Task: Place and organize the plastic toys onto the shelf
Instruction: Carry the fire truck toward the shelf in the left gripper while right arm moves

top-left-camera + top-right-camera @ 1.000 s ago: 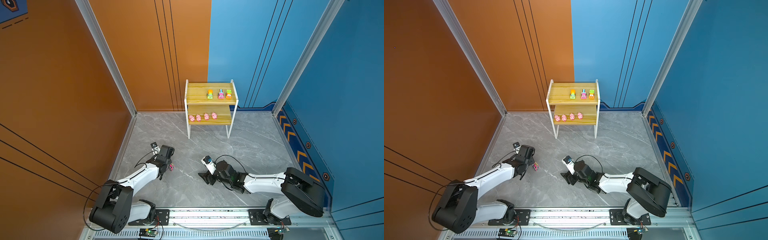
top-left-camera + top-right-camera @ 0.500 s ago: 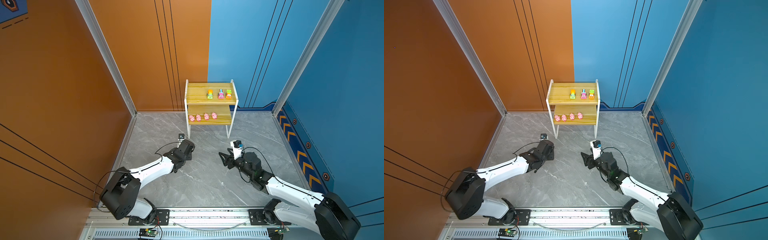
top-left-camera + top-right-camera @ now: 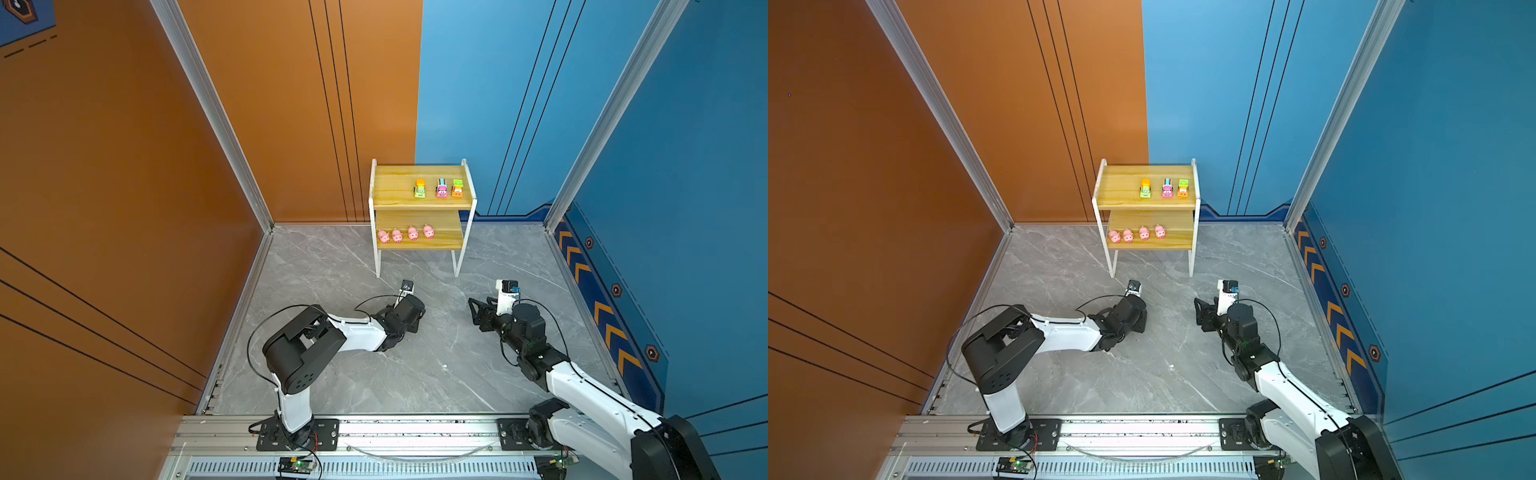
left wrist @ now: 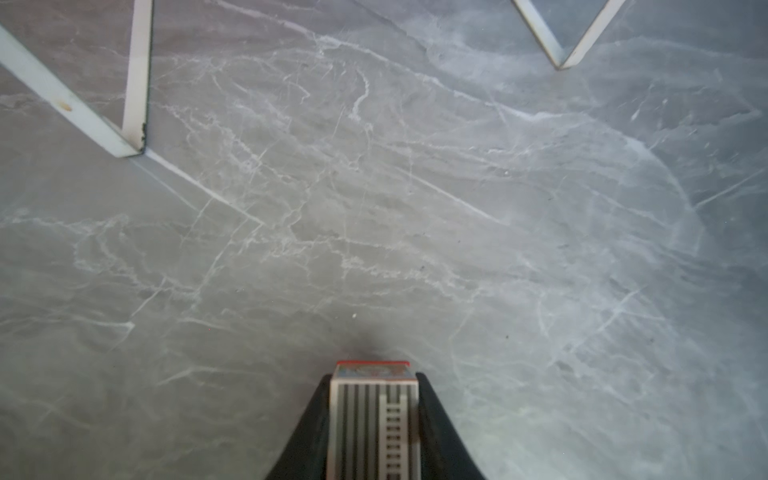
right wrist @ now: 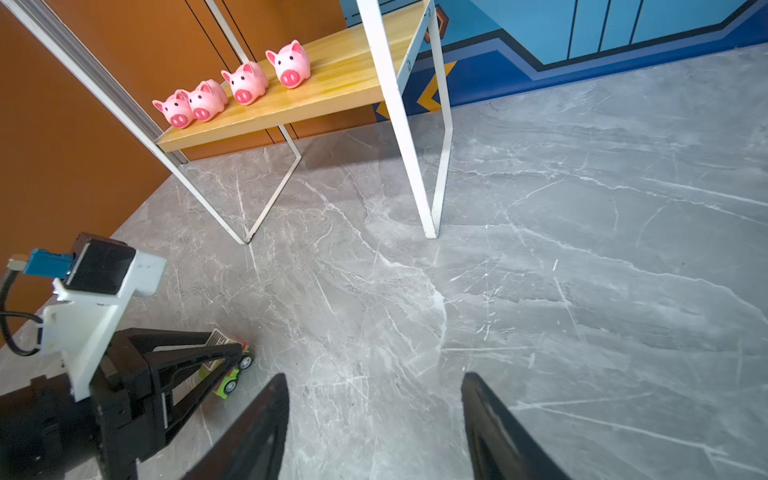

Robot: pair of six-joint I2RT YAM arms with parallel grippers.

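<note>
I count on two-tier wooden white-framed shelf (image 3: 395,192): four pink plastic pigs (image 3: 412,233), lower board; three small toy trucks (image 3: 441,189), upper | left gripper (image 4: 374,376) clamped on green plastic truck (image 5: 224,380) before shelf; yet to place | right gripper (image 5: 374,376) jaws apart, empty

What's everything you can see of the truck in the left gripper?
The truck is small glossy plastic: green body, black wheels, red trim, white striped sticker on top. The left gripper has its jaws shut on its sides, holding it tilted, low over the grey floor in front of the shelf. Whether its wheels touch the floor is unclear.
</note>
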